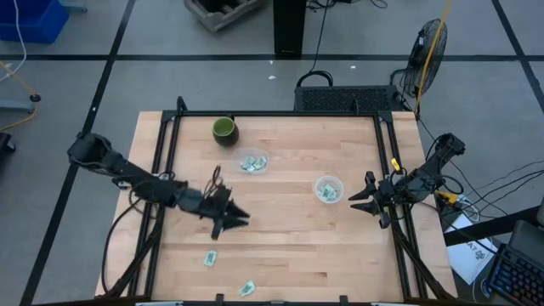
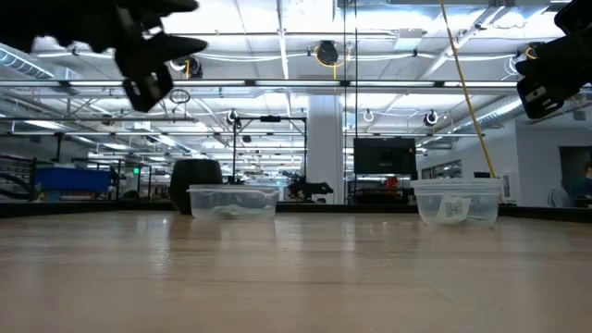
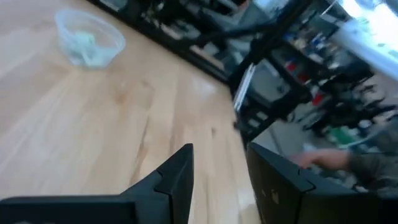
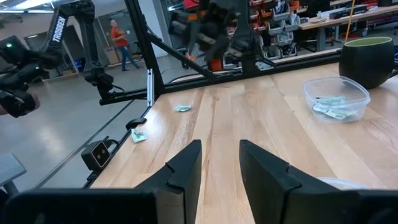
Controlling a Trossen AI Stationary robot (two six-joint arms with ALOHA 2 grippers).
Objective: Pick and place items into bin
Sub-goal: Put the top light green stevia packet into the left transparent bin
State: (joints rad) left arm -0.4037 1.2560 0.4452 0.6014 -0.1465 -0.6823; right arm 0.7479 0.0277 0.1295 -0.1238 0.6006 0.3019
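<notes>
Two pale green and white packets lie flat near the table's near-left corner (image 1: 210,258) (image 1: 246,289); the right wrist view shows them too (image 4: 182,107) (image 4: 138,135). More packets lie inside two clear containers, one mid-table (image 1: 252,162) (image 4: 336,99) and one toward the right (image 1: 328,189) (image 2: 458,200). My left gripper (image 1: 234,223) (image 3: 221,149) hovers open above the table's left-centre, above and beyond the loose packets. My right gripper (image 1: 355,204) (image 4: 221,144) hangs open just right of the right container. Neither holds anything.
A dark green cup (image 1: 223,129) (image 4: 370,59) stands near the far edge, behind the mid-table container. A black frame rail (image 1: 161,161) runs along the table's left and right sides. Bare wood lies between the containers and the near edge. A person (image 4: 118,40) walks in the room beyond.
</notes>
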